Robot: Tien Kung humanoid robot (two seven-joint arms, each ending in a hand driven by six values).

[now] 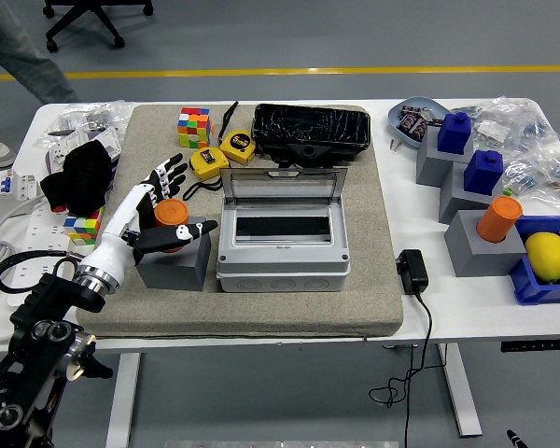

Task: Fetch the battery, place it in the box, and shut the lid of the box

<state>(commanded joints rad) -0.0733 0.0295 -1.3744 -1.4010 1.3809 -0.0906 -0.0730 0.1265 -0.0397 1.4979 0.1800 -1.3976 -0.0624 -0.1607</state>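
An orange cylindrical battery point(174, 214) stands upright in a grey block holder point(173, 265) on the left part of the beige mat point(373, 308). My left hand point(185, 198) is open around it: the thumb point(198, 229) reaches across the battery's front and the fingers point(168, 174) spread behind it. I cannot tell whether they touch it. Just right of the holder is the grey box point(280, 261), whose clear lid point(282, 191) stands raised at the back. The right arm is out of sight.
A Rubik's cube point(193, 127), two yellow tape measures point(236, 146) and a black case point(310, 131) lie behind the box. Black cloth point(77, 177) is at the left, a power adapter point(412, 269) to the right. Grey blocks, another orange cylinder point(499, 219) and a lemon point(547, 255) crowd the right. A person's leg point(19, 51) shows top left.
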